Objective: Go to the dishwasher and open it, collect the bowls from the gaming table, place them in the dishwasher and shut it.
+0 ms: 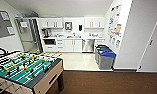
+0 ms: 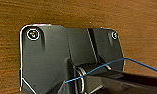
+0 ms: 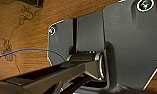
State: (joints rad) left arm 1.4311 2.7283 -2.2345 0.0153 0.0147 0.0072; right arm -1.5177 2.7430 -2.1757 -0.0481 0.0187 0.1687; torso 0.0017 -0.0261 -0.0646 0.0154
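Observation:
The dishwasher (image 1: 87, 45) stands shut at the far end of the kitchenette, its stainless-steel front set under the counter between white cabinet doors. I am well back from it, on the dark brown floor (image 1: 106, 82) in front of the pale kitchen floor. The bowls are out of view, but the gaming table is at the near left. Both wrist views look down on brown wood-grain floor (image 2: 69, 12) past the robot's own dark plate, each crossed by a thin blue cable (image 2: 134, 61).
A green-field foosball table (image 1: 26, 70) fills the near left. Two grey bins (image 1: 105, 58) with green and blue lids stand against the right wall, beside the way to the kitchenette. A white door (image 1: 152, 47) is at the far right. Light wooden handles stick out on the far side of the foosball table.

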